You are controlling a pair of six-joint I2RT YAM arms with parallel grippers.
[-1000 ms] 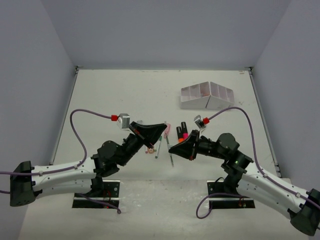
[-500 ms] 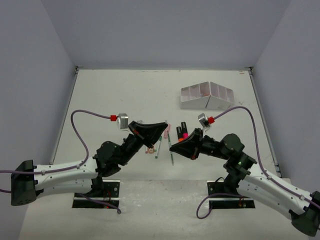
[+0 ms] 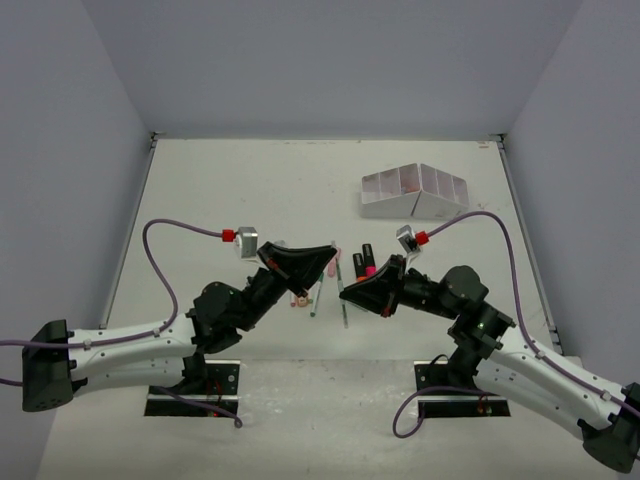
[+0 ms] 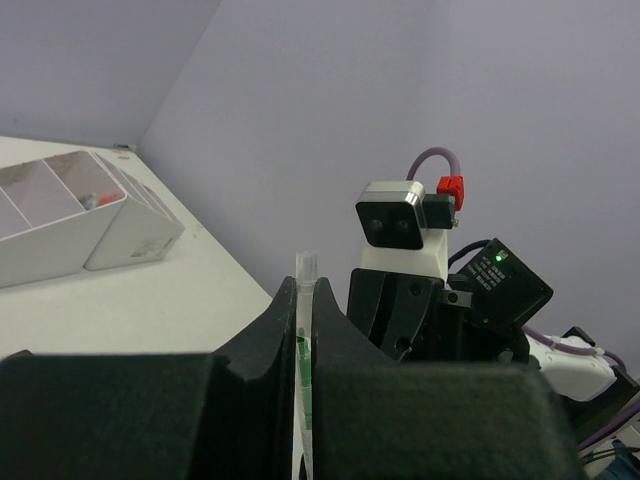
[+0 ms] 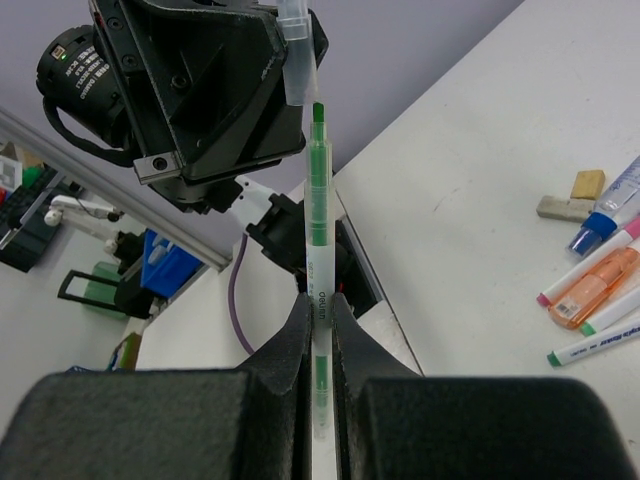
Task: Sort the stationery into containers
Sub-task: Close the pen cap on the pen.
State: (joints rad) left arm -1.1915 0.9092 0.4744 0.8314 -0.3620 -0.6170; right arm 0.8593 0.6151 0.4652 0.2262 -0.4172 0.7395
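Note:
My left gripper (image 3: 325, 262) (image 4: 305, 290) is shut on a clear pen cap (image 4: 305, 268) with green inside, held above the table. My right gripper (image 3: 347, 293) (image 5: 319, 300) is shut on a thin white pen with green bands (image 5: 318, 200). The pen's green tip points at the cap (image 5: 295, 50), just short of it. More stationery lies on the table below: pens (image 3: 318, 297), highlighters (image 3: 362, 265), an orange highlighter (image 5: 592, 288) and tan blocks (image 5: 565, 200). The white organizer (image 3: 415, 192) (image 4: 70, 225) stands at the far right.
The two grippers face each other closely over the near middle of the table. The right wrist camera housing (image 4: 395, 220) fills the space just beyond my left fingers. Grey walls enclose the table on three sides.
My right gripper has risen a little with the pen. The left gripper has barely moved.

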